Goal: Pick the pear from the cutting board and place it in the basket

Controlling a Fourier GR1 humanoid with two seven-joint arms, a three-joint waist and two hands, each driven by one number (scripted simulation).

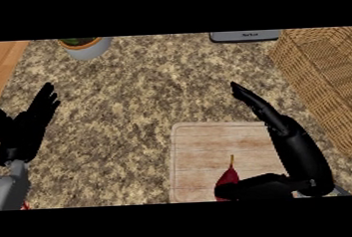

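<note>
A dark red pear with a thin stem stands on the pale wooden cutting board, near the board's front edge. My right hand is over the board's right side, just right of the pear. Its fingers stretch straight out toward the far left, and its thumb lies low against the pear's right side and hides part of it. The hand is open and not closed round the fruit. The wicker basket stands at the right edge, beyond the board. At the left edge my left hand rests open, fingers up.
A grey pot with a green plant stands at the back left. A flat grey appliance sits at the back centre. A strip of wooden surface runs along the far left. Speckled countertop lies between the hands.
</note>
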